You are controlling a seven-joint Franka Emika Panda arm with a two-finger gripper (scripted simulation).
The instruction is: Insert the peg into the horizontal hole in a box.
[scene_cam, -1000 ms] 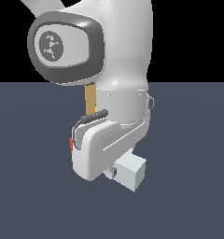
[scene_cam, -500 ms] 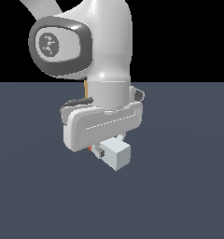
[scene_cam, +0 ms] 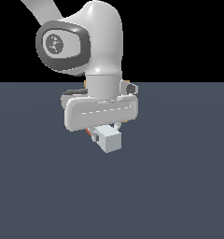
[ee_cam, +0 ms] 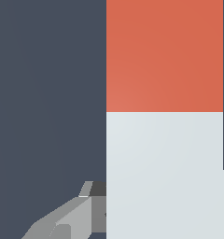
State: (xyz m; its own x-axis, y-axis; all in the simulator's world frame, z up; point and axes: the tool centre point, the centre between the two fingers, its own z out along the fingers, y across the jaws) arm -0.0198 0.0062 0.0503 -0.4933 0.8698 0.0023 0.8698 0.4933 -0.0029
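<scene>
One peg, filling the wrist view's right half, sits in the tool; keep the grip firm and the peg level until the box shows.

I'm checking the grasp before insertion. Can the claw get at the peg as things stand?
Yes. In the wrist view the peg fills the space right at the claw, and nothing lies between them. The fingers already clamp it.
</scene>
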